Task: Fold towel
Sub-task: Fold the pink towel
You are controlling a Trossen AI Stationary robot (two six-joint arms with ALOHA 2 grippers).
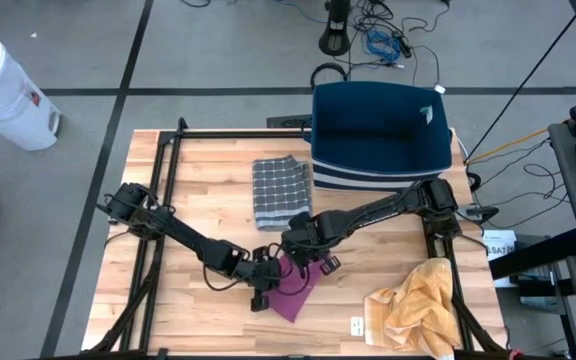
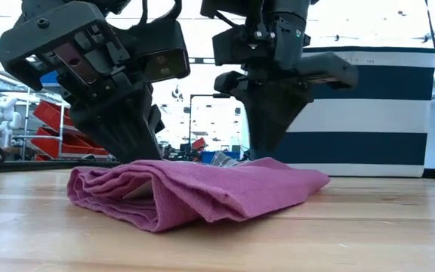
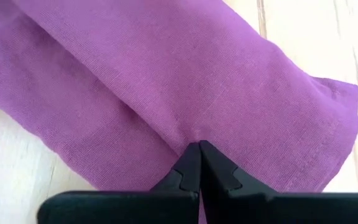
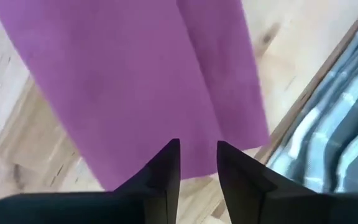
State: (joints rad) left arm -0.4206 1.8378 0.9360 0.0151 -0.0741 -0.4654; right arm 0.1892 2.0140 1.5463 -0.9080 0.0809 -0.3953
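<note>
Purple towel (image 1: pixel 296 292) half under grippers

One camera looks straight down on my whole light wooden table (image 1: pixel 168 180) from high above, and another sits at the table's surface, looking level across it into the room. My two wrist cameras look from very near, and all four views share the folded purple cloth towel (image 2: pixel 202 193).
</note>
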